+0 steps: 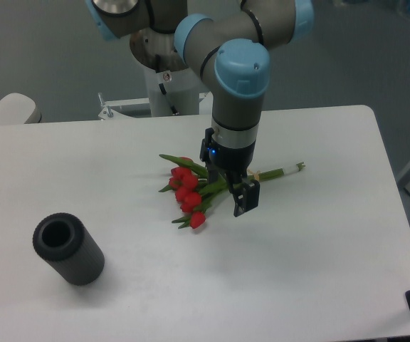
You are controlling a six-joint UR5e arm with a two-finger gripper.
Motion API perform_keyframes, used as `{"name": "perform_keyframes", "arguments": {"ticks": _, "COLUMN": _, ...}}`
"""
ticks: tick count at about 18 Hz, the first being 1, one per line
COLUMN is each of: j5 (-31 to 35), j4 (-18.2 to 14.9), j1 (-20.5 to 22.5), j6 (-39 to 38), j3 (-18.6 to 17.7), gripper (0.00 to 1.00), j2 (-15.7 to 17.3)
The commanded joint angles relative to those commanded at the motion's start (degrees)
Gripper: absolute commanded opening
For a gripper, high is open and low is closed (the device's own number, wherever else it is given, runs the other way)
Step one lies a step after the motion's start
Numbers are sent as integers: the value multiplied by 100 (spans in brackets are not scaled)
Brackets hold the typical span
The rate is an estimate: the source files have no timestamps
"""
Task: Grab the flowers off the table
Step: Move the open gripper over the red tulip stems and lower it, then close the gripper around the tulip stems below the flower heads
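Overhead, end effector [235,194] astride the flowers [191,191] — no legible writing.

The middle of the flowers [188,191] is hidden behind the gripper [235,192], so contact between the stems and the fingers [246,198] cannot be told. Both fingers can be made out. The arm [239,71] is cut off above the fingers by the top edge.
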Motion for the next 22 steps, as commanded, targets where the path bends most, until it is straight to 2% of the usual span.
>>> {"name": "perform_keyframes", "arguments": {"ticks": 6, "j5": 985, "j4": -53, "j1": -114, "j6": 0, "j3": -334, "gripper": 100, "j2": -202}}
{"name": "perform_keyframes", "arguments": {"ticks": 11, "j5": 1012, "j4": 35, "j1": -106, "j6": 0, "j3": -651, "gripper": 100, "j2": -299}}
{"name": "perform_keyframes", "arguments": {"ticks": 15, "j5": 1021, "j4": 44, "j1": -88, "j6": 17, "j3": -748, "gripper": 100, "j2": -387}}
{"name": "perform_keyframes", "arguments": {"ticks": 22, "j5": 1134, "j4": 52, "j1": -26, "j6": 562, "j3": -906, "gripper": 100, "j2": -387}}
